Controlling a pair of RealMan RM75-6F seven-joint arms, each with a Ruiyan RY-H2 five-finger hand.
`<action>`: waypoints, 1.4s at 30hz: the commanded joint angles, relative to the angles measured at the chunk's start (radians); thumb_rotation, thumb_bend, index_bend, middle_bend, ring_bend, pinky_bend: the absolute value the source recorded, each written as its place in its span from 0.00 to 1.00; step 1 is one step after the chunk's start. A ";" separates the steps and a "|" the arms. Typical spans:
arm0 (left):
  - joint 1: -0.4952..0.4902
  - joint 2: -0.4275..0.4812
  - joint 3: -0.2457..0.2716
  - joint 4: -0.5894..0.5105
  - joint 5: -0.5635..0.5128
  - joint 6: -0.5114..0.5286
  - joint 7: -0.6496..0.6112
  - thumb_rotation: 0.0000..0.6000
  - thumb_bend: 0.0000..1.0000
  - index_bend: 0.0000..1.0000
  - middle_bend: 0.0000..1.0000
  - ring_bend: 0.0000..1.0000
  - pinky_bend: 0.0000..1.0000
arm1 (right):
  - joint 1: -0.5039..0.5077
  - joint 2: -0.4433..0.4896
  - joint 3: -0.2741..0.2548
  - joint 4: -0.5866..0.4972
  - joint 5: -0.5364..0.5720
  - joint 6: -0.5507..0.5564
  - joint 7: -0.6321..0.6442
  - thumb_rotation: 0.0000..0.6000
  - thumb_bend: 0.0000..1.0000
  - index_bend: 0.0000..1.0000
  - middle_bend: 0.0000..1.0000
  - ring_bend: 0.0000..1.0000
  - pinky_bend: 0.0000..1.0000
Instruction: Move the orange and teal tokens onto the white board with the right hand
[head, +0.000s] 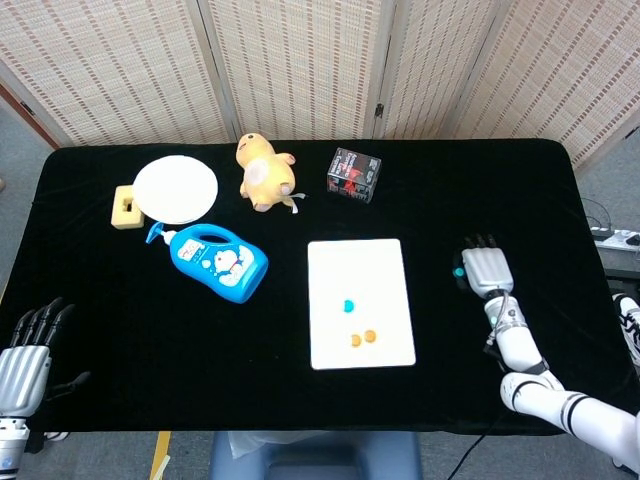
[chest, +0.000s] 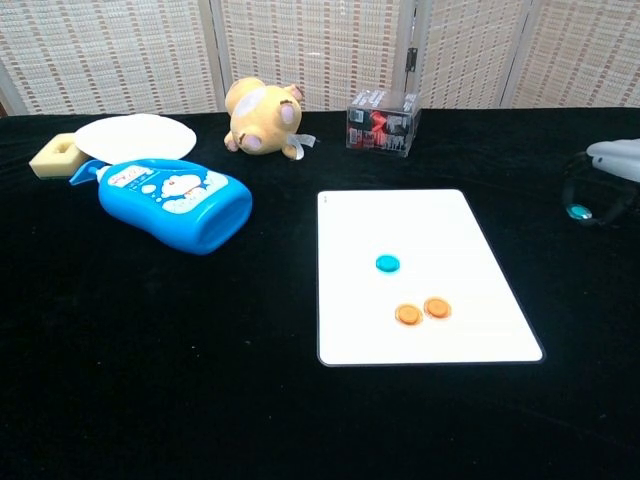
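The white board (head: 360, 265) (chest: 410, 225) lies flat mid-table. On it sit a teal token (head: 349, 305) (chest: 387, 263) and two orange tokens (head: 354, 341) (head: 370, 336) (chest: 407, 314) (chest: 436, 307), the orange pair touching. My right hand (head: 486, 270) (chest: 612, 170) hovers to the right of the board, clear of its edge. It pinches another teal token (head: 459, 271) (chest: 578, 211) at its left side. My left hand (head: 25, 355) hovers at the table's near left corner, fingers spread, holding nothing.
A blue lotion bottle (head: 215, 262) lies on its side left of the board. Behind it are a white plate (head: 176, 188), a yellow sponge block (head: 125, 208), a yellow plush toy (head: 265, 172) and a dark clear box (head: 354, 174). Black cloth covers the table.
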 joint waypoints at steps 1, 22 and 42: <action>0.001 0.000 0.000 -0.001 0.001 0.002 0.000 1.00 0.17 0.00 0.00 0.00 0.00 | 0.015 0.051 -0.016 -0.156 -0.094 0.037 -0.019 1.00 0.43 0.48 0.18 0.07 0.00; 0.007 -0.006 0.003 0.022 0.001 0.008 -0.024 1.00 0.17 0.00 0.00 0.00 0.00 | 0.149 -0.086 -0.057 -0.229 -0.060 0.004 -0.213 1.00 0.43 0.48 0.18 0.07 0.00; 0.007 -0.014 0.003 0.041 -0.004 0.001 -0.042 1.00 0.17 0.00 0.00 0.00 0.00 | 0.182 -0.116 -0.078 -0.212 -0.042 0.014 -0.221 1.00 0.43 0.35 0.17 0.06 0.00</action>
